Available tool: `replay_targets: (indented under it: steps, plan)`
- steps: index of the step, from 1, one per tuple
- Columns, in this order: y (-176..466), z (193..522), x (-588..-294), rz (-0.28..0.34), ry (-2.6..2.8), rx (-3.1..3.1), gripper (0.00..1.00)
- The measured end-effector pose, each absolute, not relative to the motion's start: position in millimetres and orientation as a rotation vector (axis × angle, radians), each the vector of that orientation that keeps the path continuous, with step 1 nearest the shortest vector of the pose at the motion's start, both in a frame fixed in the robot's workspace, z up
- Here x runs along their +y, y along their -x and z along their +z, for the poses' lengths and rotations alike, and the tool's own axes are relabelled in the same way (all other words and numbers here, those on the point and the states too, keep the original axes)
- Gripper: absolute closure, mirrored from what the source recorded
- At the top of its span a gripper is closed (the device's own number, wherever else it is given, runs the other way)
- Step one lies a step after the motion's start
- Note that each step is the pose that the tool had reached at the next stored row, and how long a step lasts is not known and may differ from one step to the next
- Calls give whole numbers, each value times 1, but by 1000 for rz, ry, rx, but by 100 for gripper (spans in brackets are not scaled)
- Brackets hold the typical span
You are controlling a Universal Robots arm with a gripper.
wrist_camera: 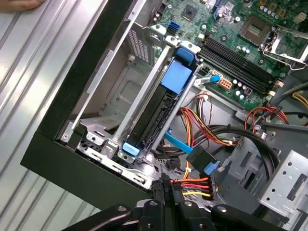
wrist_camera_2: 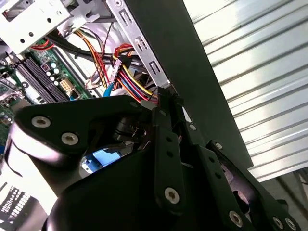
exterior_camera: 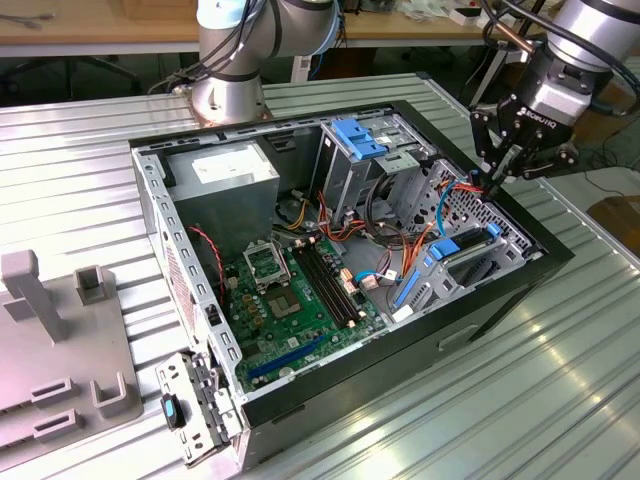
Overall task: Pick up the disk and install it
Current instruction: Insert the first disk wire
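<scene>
The disk (wrist_camera: 151,113), dark with blue rails, lies seated in a metal bay at the corner of the open computer case (exterior_camera: 530,262). In the exterior view the disk (exterior_camera: 470,258) sits low by the case's right wall. My gripper (exterior_camera: 497,182) hangs just above that wall, behind the disk. Its fingers are nearly shut, tips slightly apart, with nothing of the disk between them. In both wrist views the gripper (wrist_camera: 167,190) (wrist_camera_2: 163,96) has its tips against a black connector (wrist_camera: 192,185) with red, yellow and orange wires.
The case holds a green motherboard (exterior_camera: 290,290), a grey power supply (exterior_camera: 225,170) and a metal cage with a blue bracket (exterior_camera: 355,135). Loose coloured cables (exterior_camera: 400,240) run beside the disk bay. Grey fixtures (exterior_camera: 60,340) stand on the ribbed table at the exterior view's left.
</scene>
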State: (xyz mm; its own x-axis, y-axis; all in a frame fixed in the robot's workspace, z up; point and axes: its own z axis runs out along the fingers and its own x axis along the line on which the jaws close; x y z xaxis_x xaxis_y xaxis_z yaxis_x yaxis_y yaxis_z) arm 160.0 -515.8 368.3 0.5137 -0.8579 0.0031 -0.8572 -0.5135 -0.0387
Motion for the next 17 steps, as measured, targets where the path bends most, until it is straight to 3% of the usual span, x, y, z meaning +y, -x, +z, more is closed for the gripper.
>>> replay_targets:
  steps: [12, 17]
  plan:
    - [-162, 368, -522, 24, 2642, 1596, 82]
    - [-162, 368, -530, 21, 2646, 1598, 83]
